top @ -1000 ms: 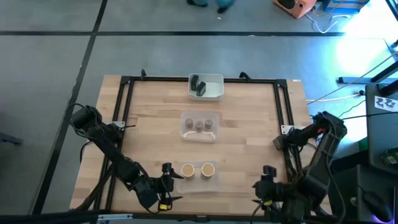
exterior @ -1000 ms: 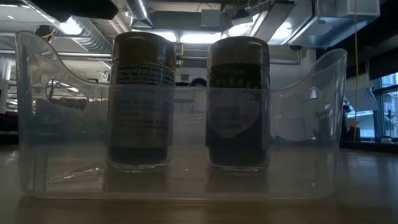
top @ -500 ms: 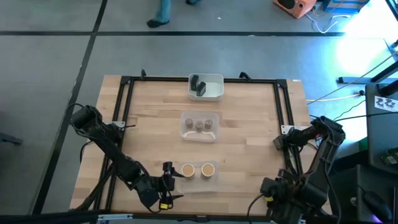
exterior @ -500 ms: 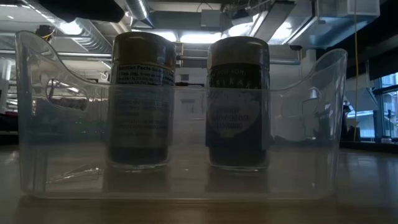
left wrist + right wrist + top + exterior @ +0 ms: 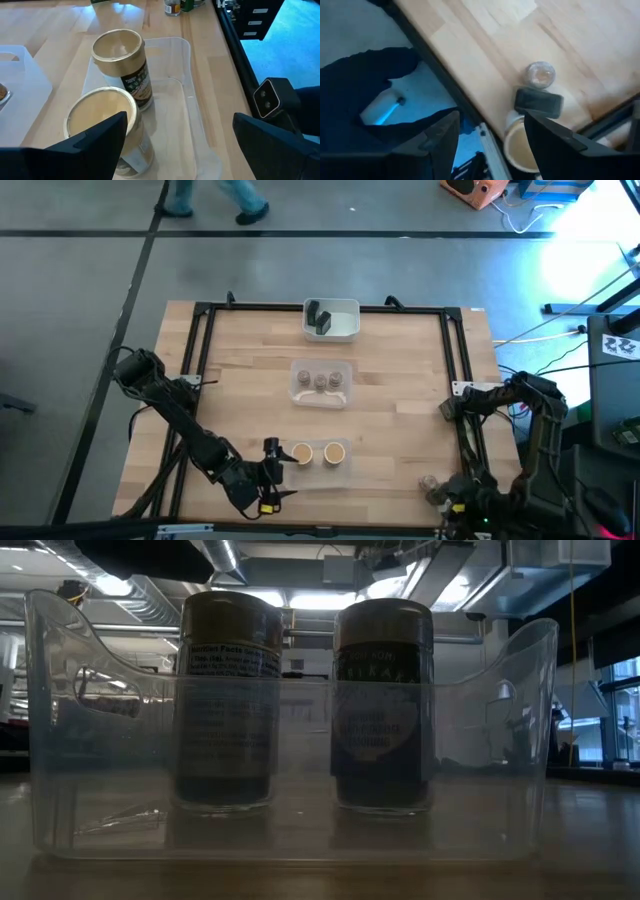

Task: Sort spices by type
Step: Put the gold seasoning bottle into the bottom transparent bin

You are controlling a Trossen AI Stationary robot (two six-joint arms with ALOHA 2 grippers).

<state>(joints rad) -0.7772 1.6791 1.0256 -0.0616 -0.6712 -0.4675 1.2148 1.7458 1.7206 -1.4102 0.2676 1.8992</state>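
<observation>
Two tan-topped jars (image 5: 302,453) (image 5: 334,452) stand upright in a clear tray (image 5: 318,472) near the table's near edge; the low view shows them (image 5: 228,700) (image 5: 383,700) through its wall. My left gripper (image 5: 270,462) (image 5: 180,117) hangs open at the tray's left end, touching nothing. Three grey-brown round jars (image 5: 320,382) sit in a middle clear tray. Dark blocky containers (image 5: 318,317) lie in a white tray at the far edge. My right gripper (image 5: 492,117) is open by the near right corner. There a small round jar (image 5: 540,74), a dark block (image 5: 538,101) and a cream-topped jar (image 5: 520,142) stand on the table.
A black metal frame (image 5: 205,315) runs around the tabletop. Bare wood lies left and right of the middle row of trays. A person's legs (image 5: 215,192) cross the floor beyond the far edge. Cables and equipment (image 5: 615,340) stand off the table's right side.
My right arm has drawn back toward the table's near right corner, uncovering a small jar on the wood there. The person beyond the far edge has walked toward the left. The jars in the trays have stayed put.
</observation>
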